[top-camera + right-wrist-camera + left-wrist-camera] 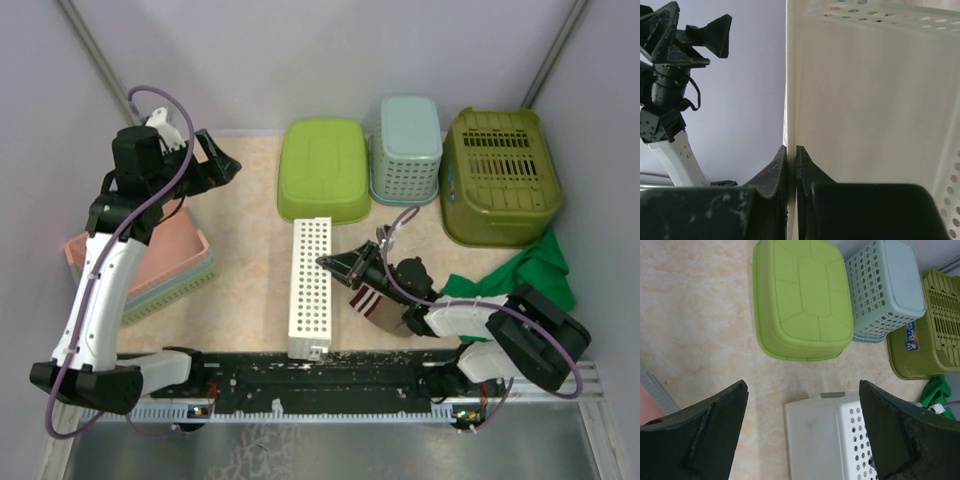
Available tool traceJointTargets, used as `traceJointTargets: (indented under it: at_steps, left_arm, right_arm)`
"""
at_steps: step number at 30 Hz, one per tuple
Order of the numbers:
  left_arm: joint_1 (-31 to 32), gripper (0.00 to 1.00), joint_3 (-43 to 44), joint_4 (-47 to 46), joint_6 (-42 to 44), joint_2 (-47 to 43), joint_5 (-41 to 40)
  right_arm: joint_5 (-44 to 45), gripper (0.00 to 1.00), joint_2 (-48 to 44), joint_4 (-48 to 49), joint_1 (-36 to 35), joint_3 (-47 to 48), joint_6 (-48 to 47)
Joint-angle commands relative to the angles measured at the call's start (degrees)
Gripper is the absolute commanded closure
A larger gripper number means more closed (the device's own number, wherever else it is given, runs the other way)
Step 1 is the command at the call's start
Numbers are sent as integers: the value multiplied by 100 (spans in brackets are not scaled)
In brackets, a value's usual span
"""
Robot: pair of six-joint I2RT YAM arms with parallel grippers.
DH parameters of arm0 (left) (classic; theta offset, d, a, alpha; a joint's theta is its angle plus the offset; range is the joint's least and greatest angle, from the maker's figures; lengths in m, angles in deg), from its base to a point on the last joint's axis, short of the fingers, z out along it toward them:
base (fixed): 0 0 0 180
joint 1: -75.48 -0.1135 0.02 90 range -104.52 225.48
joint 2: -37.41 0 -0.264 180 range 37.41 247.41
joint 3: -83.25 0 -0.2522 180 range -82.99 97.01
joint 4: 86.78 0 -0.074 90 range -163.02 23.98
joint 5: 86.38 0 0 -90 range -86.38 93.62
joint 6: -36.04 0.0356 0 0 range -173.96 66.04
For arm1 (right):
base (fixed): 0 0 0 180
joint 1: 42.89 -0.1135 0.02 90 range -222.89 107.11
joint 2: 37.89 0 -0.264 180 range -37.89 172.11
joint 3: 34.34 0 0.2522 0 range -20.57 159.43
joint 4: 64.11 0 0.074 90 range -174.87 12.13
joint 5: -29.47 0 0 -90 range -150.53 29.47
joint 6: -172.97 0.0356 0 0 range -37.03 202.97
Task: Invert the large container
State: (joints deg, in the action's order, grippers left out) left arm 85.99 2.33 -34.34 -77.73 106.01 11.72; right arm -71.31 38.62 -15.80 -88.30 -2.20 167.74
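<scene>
Three lilac walls [300, 60] enclose my beige marbled tabletop [250, 250]. At centre, my right gripper [791, 160] clamps the white perforated container [310, 290], tipped on edge. My left gripper [215, 160] gapes at ten o'clock. The blue sticker [910, 337] on the olive basket [935, 355] is illegible.

Reads as matt white plastic, smooth and hole-punched, on the large container [310, 290]. Behind it, looks like smooth, faintly glossy plastic on lime tub [323, 168], pale blue basket [406, 150], olive basket [500, 175]. Right of it, shows soft green cloth [530, 270]; under it, smooth mottled-beige tabletop [250, 200].

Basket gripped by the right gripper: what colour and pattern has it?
The basket is white with rows of round holes, clearest in the top external view.
</scene>
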Motion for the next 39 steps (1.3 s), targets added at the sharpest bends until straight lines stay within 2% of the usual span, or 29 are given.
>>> traceJointTargets:
  at_steps: [1,5,11,16,22,29,39]
  left_arm:
    - [-22,3,232,-104,6,67,179]
    - [72,2,487,-112,81,228,462]
    - [1087,2,628,26,236,654,-228]
    - [1198,2,477,-203,176,779,-24]
    - [1232,1,390,-225,187,841,62]
    - [1227,1,134,-196,59,768,2]
    - [1232,1,-97,-262,12,620,-108]
  right_arm:
    - [103,100,-297,23,171,-440,-211]
    - [133,100,-629,-429,305,-718,-386]
    - [194,100,-1223,-1274,585,-1098,-619]
    - [331,100,-1655,-2411,621,-1047,-1093]
    - [405,100,-1661,-2943,631,-1004,-1402]
    - [491,100,-956,-2086,630,-1161,-1209]
    - [194,100,791,-658,630,-639,-1123]
